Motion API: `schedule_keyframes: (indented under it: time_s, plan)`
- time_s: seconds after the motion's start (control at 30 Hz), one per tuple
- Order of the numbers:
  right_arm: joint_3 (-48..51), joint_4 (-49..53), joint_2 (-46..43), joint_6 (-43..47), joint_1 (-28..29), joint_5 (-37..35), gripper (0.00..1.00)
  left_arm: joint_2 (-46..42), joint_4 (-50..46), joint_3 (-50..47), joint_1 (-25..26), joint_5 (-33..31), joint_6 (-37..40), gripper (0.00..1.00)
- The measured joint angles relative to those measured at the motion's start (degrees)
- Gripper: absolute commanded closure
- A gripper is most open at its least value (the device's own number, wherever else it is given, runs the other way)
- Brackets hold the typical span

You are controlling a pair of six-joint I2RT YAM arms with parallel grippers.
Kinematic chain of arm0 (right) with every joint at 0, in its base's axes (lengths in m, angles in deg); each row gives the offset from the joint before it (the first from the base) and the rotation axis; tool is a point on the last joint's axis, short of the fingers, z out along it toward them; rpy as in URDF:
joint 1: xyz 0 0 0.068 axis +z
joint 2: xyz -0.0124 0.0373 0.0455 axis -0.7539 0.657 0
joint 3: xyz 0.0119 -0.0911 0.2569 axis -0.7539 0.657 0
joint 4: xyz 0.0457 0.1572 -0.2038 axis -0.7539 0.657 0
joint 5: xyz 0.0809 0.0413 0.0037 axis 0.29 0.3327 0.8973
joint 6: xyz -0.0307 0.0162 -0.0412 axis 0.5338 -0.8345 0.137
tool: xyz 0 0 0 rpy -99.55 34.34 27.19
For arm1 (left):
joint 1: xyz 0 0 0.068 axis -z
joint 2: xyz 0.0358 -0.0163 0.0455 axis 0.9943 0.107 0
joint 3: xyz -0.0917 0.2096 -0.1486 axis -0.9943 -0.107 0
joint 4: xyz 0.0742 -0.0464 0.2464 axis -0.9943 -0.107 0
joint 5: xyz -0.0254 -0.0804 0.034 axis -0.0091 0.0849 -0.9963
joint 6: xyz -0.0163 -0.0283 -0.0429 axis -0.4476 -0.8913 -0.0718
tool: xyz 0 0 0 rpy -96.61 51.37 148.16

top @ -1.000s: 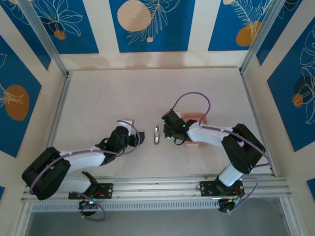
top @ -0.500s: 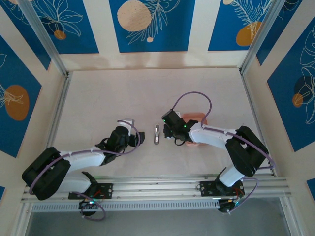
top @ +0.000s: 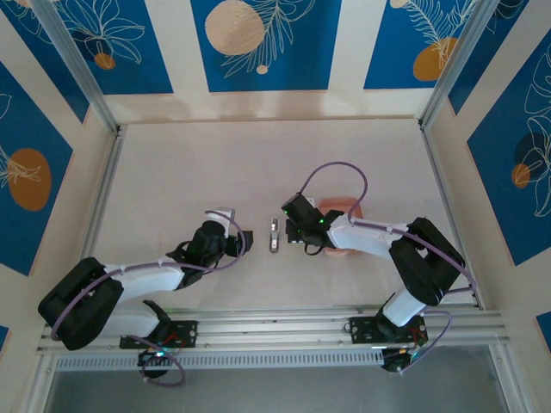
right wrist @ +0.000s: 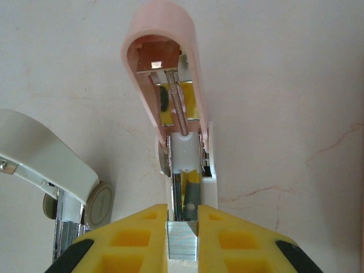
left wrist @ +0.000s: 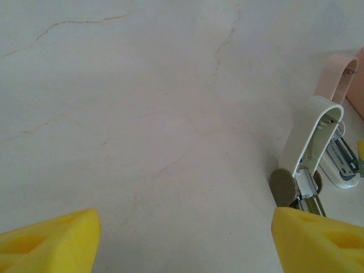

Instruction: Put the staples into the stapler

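Right gripper [right wrist: 182, 226]: jaws closed tight on the staples [right wrist: 182, 244], a short silvery block pinched between the two yellow fingertips [right wrist: 142, 233]. The held staples hang directly over the near end of a pink stapler [right wrist: 190, 54], which lies on the table [top: 215, 163] with its lid swung up and away from the camera. Its spring and white pusher are exposed along the open magazine channel. Whether the staples touch the channel cannot be told. A second, white stapler [right wrist: 40, 153] lies just to the left of the pink one, also hinged open, its metal magazine showing near the lower left corner. In the overhead view this white stapler [top: 274, 235] sits on the bare table between the two grippers, lengthwise away from the arm bases, with the right gripper [top: 294, 234] just beside it. A salmon-pink object [top: 344, 206] is partly hidden under the right arm. Left gripper [top: 244, 242]: low over the table on the other side of the white stapler, apart from it. In its wrist view the left gripper [left wrist: 185, 242] stands wide open with nothing between the fingers. The white stapler [left wrist: 310, 136] lies ahead of its right fingertip [left wrist: 318, 239], and the pink stapler's lid [left wrist: 336, 77] is just beyond.
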Motion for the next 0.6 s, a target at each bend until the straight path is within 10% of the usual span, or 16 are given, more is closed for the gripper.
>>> schedule_keyframes:
  time_s: [0.6]
  plan:
    - [-0.02,-1.09,1.44,0.24,-0.02,-0.02,0.82,0.0,1.2,0.0,0.0,-0.02,0.0,0.22]
